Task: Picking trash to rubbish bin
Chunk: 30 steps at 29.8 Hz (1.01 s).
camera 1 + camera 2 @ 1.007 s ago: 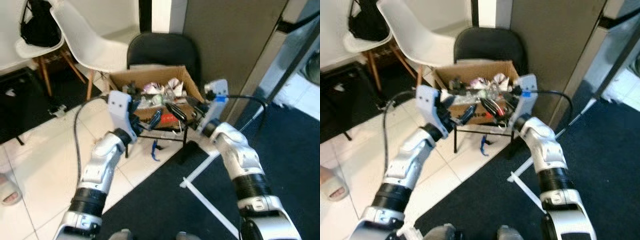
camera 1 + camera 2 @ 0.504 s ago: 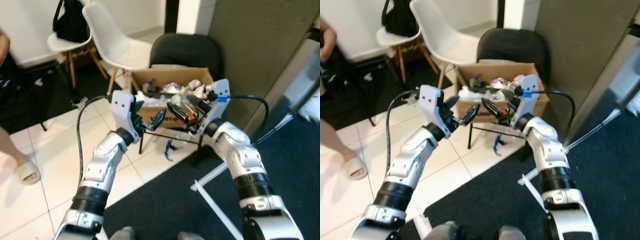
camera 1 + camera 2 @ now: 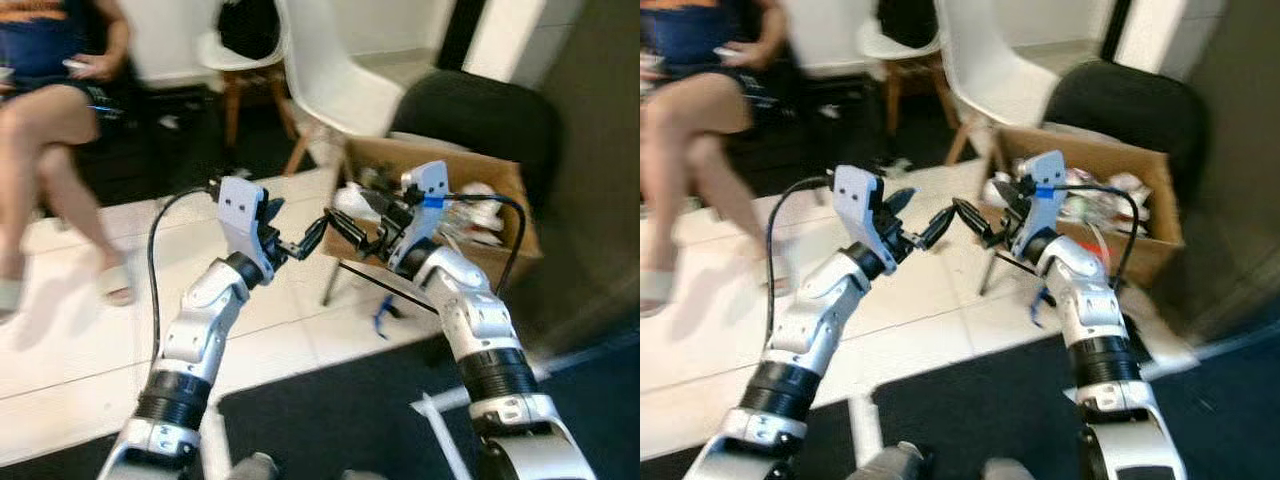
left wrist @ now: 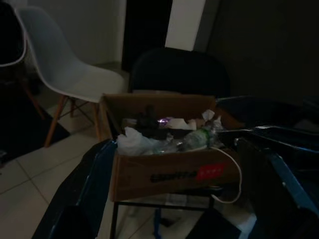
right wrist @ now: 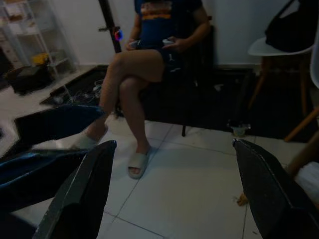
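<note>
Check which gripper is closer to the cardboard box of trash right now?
Right. The right gripper is raised just beside the near corner of the cardboard box, fingers open. The left gripper is also raised and open, but farther out over the white tile floor.

The floor (image 3: 70, 330) is pale square tile, meeting a dark carpet (image 3: 340, 420) in the foreground. A white shell chair (image 3: 335, 75) with wooden legs stands on the tile, and a black chair (image 3: 480, 110) is just beside it. Behind the white chair runs a white wall (image 4: 65, 25). A person (image 5: 149, 55) sits cross-legged on the tile side, wearing slides.
</note>
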{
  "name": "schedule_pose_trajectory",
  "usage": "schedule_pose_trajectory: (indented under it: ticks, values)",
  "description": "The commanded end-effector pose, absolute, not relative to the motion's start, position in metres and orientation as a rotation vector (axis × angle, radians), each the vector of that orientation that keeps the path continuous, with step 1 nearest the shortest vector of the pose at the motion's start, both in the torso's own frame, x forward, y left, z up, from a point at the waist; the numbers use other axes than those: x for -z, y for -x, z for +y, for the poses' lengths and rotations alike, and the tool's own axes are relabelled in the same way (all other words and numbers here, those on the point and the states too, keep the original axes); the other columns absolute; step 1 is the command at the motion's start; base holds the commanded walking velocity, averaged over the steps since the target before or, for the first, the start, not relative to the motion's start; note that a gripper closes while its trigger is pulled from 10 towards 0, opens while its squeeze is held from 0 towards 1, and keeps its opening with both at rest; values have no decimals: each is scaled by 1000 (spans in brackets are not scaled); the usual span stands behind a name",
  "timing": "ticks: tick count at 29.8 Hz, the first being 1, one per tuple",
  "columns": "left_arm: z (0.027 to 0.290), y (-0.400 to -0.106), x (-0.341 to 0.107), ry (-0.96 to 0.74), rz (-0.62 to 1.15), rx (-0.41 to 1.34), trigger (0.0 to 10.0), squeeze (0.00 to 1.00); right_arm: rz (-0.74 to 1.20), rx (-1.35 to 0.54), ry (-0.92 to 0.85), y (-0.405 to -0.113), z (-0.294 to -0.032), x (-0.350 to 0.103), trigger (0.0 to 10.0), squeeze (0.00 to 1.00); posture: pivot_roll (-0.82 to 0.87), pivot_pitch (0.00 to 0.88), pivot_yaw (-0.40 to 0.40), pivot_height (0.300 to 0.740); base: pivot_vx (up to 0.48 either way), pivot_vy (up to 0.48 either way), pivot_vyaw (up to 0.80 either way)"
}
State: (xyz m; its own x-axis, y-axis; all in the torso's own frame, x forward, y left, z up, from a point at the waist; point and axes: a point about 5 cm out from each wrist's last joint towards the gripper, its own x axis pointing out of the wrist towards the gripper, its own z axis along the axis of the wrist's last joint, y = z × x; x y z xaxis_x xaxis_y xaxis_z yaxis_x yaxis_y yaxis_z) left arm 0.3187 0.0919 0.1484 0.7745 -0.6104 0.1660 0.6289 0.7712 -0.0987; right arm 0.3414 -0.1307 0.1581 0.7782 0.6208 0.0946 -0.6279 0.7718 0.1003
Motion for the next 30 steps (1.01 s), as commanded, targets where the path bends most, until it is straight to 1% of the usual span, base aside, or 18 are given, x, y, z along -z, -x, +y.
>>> schedule_pose_trajectory:
  ticks: [1, 30]
  values:
    - [92, -318, -146, 158, -117, 673, 10000, 0, -57, -682, -134, -341, -129, -157, 10000, 0, -13, 0, -29, 740, 0, 0, 775]
    - [92, -318, -146, 158, -118, 677, 10000, 0, -56, -691, -119, -341, -128, -157, 10000, 0, -14, 0, -27, 740, 0, 0, 775]
